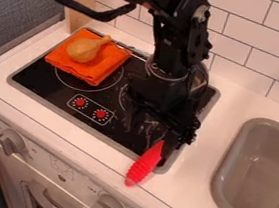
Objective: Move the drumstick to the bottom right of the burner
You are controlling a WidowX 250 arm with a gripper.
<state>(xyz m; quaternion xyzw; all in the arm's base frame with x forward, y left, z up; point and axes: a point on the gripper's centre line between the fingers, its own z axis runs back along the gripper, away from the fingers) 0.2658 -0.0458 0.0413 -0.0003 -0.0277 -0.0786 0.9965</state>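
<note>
Drumstick, resting on the folded orange cloth at the cooktop's upper left in the camera view: from my end effector it lies well apart, up and to the left. My two fingers stand apart, down at the lower right. Its long axis slants, meaty end lower left, thin end upper right. I judge I need to cross toward it, turn to close across that slant, then carry it back down rightward.
</note>
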